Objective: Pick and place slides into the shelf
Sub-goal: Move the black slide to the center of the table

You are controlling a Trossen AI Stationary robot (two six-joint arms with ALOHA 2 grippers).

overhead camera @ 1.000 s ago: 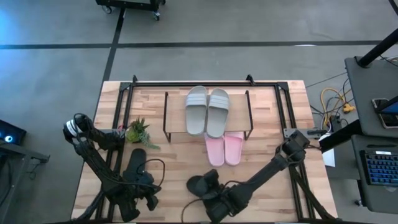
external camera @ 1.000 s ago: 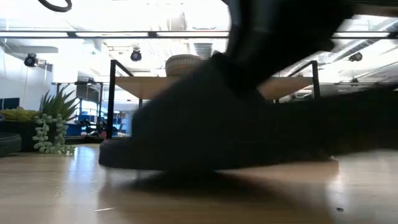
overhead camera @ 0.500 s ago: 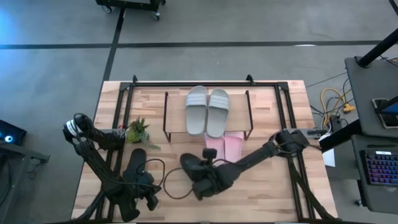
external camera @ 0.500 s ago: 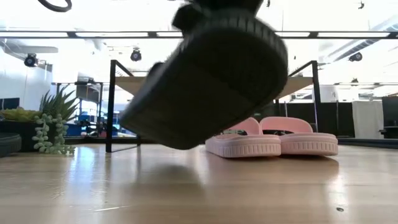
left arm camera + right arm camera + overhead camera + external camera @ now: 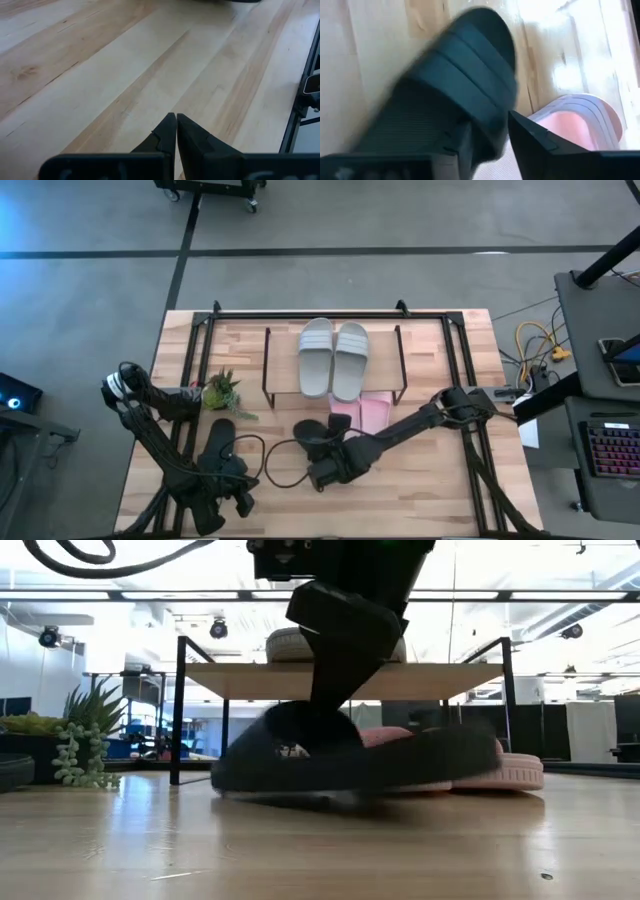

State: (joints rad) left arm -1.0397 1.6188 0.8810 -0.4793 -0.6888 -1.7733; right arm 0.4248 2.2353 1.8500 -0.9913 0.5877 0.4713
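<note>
Right gripper: the right gripper (image 5: 322, 463) is opening and letting go of the black slide (image 5: 312, 439), one dark finger (image 5: 540, 145) outside the sandal's side wall and the other inside it; it works near the middle of the table, toward the front edge.
Black slide: let go low, its sole at or just above the table (image 5: 420, 500), toe pointing toward the shelf (image 5: 335, 355); it sits just left of the pink slides (image 5: 362, 413).
Handling, as I judge it: light moulded foam, somewhat bendy, with a ribbed footbed; the wide strap (image 5: 465, 80) is the stiffest part. A pinch on the side wall may let the toe droop or swing; taking it at the strap's edge would likely carry it flatter.
Pink slides: side by side under the shelf's front, heels sticking out toward the front edge.
Grey-green slides: the pair (image 5: 333, 358) lies on the shelf's wooden top board, toward the back edge.
Second black slide: (image 5: 220, 433) lies near the left front, beside the potted plant (image 5: 222, 392).
Left gripper: the left gripper (image 5: 176, 131) has its fingers pressed together with nothing between them, parked near the front left corner.
</note>
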